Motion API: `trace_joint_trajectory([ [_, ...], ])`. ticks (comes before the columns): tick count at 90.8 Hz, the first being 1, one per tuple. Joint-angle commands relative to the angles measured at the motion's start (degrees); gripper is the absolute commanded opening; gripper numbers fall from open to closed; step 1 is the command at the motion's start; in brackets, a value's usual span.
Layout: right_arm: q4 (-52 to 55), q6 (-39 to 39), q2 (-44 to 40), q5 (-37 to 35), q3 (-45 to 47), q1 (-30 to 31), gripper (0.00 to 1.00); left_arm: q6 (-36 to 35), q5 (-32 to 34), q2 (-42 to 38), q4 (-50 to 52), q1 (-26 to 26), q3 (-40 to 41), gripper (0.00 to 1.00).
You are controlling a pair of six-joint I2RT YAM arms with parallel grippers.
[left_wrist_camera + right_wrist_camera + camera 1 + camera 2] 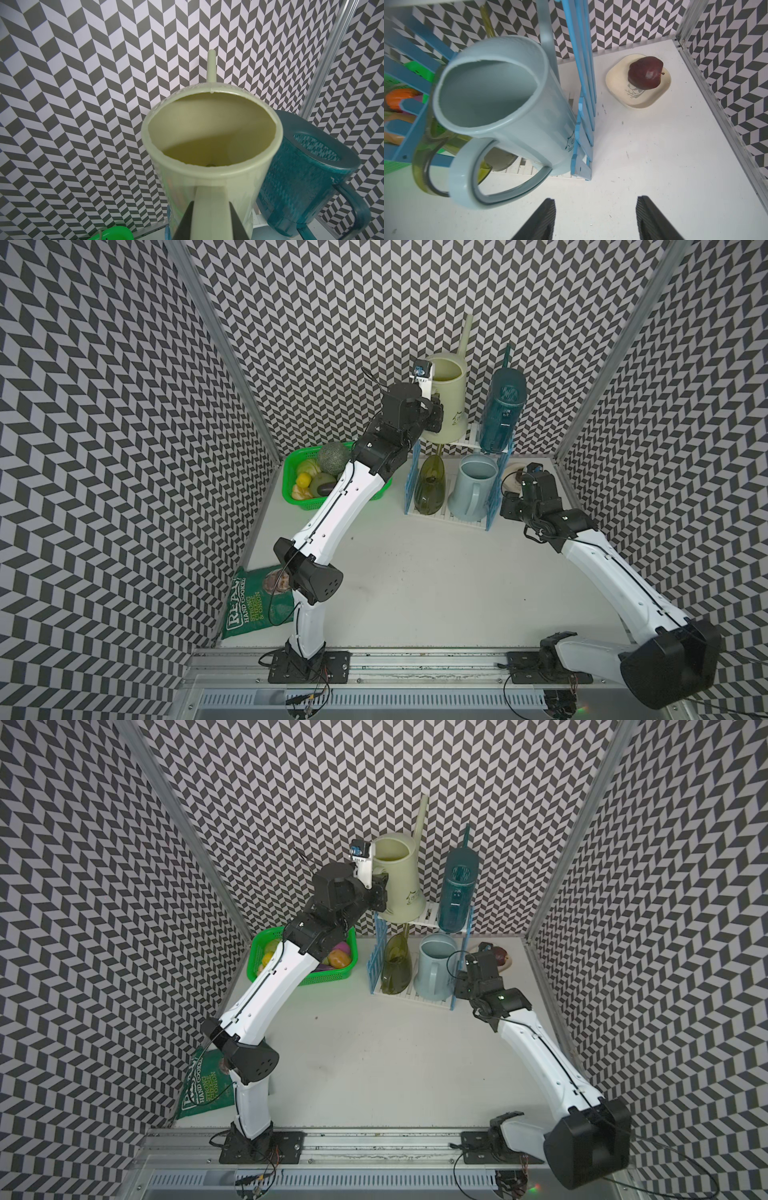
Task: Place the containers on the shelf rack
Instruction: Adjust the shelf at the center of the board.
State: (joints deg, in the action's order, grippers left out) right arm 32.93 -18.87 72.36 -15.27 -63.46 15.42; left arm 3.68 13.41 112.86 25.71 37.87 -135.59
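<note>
Backdrop: chevron-patterned walls (104, 406) enclosing a white table (415, 593).
Left gripper (209, 207): centre of frame in both top views, fingers clamped on the handle of the cream can (451, 414).
Cream can: upright at the upper tier of the rack (410, 481), upper centre.
Lower shelf: olive can (430, 485), then pale blue can (471, 489).
Upper shelf, right end: teal can (500, 414).
Right gripper (596, 199): right of the rack, jaws apart, empty.

Cream can (449, 406), teal can (500, 414) upright at rack (410, 485) top; olive can (430, 485), pale-blue can (473, 487) below.
</note>
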Motion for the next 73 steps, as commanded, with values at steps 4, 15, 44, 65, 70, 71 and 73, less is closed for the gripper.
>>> trace_joint_trajectory([
  [4,-6.89,0.37,2.12,2.07,0.47,-1.27,0.6,-0.4,0.3,-2.4,-6.02,0.38,0.79,0.0],
  [15,-8.52,0.3,4.76,3.23,0.53,-1.66,0.58,0.09,-0.19,-2.53,-6.18,0.41,0.94,0.0],
  [44,-9.21,-0.55,13.84,5.07,-2.33,-2.82,0.49,0.0,-0.01,-3.34,-6.4,0.45,2.03,0.0],
  [65,-10.44,-1.14,16.94,6.08,-2.72,-2.76,0.32,-0.25,0.04,-3.97,-6.84,0.45,3.0,0.0],
  [70,-10.55,-1.12,16.83,6.29,-2.53,-2.68,0.29,-0.34,0.1,-4.07,-6.95,0.45,3.01,0.0],
  [71,-10.62,-1.1,16.8,6.25,-2.49,-2.68,0.29,-0.34,0.11,-4.06,-6.97,0.41,2.99,0.0],
  [73,-10.8,-1.13,16.77,6.33,-2.36,-2.63,0.27,-0.34,0.08,-4.03,-7.05,0.42,3.06,0.0],
])
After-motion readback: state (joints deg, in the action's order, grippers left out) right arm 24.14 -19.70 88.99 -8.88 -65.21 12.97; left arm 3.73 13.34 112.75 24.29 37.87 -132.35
